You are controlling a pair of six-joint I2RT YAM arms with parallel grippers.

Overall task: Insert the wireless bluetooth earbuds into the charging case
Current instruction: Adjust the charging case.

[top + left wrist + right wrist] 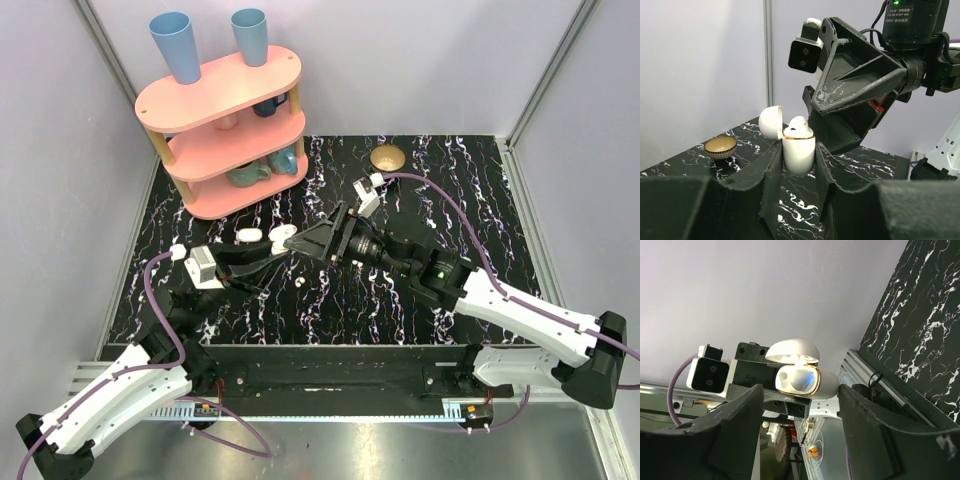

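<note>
The white charging case (799, 147) stands upright with its lid (771, 121) flipped open, and my left gripper (797, 165) is shut on its body. One white earbud (799, 125) sits in the case mouth. In the right wrist view the case (827, 382) faces the camera with the earbud (802, 379) in one socket and the other socket bare. My right gripper (800, 392) hangs open just in front of the case, with nothing between its fingers. From above, the right gripper (303, 240) meets the case (283, 237). A small white speck (299, 283), possibly an earbud, lies on the table.
A gold bowl (387, 157) rests at the back of the black marbled table (450, 190). A pink three-tier shelf (225, 130) with blue cups (176, 45) stands at the back left. Walls close the table in on three sides.
</note>
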